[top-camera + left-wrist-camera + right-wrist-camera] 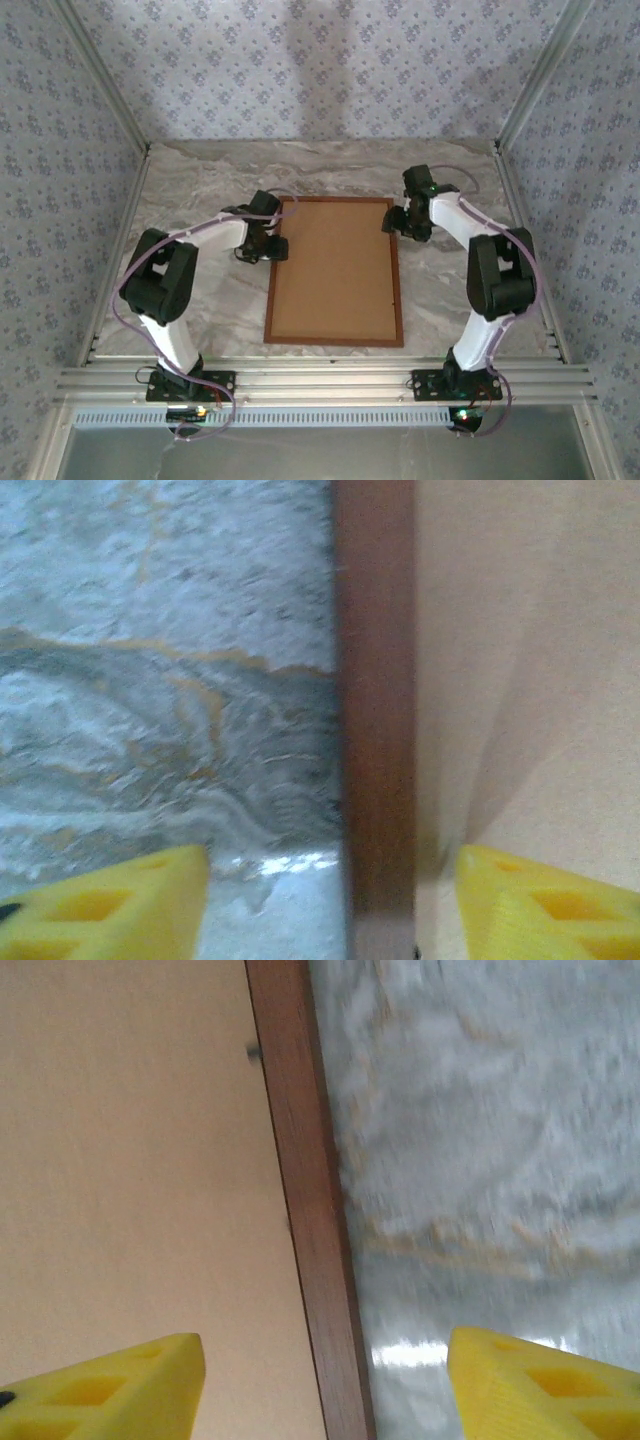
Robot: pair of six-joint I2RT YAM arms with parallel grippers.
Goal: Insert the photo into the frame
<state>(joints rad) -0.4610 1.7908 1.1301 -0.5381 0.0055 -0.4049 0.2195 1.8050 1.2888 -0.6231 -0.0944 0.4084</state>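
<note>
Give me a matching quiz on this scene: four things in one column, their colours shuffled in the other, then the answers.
1 frame
2 board
3 table
4 left fingers

a yellow
b grey marble
c tan
d reddish brown

Pairs: 1-d, 2-c, 3-b, 4-a
</note>
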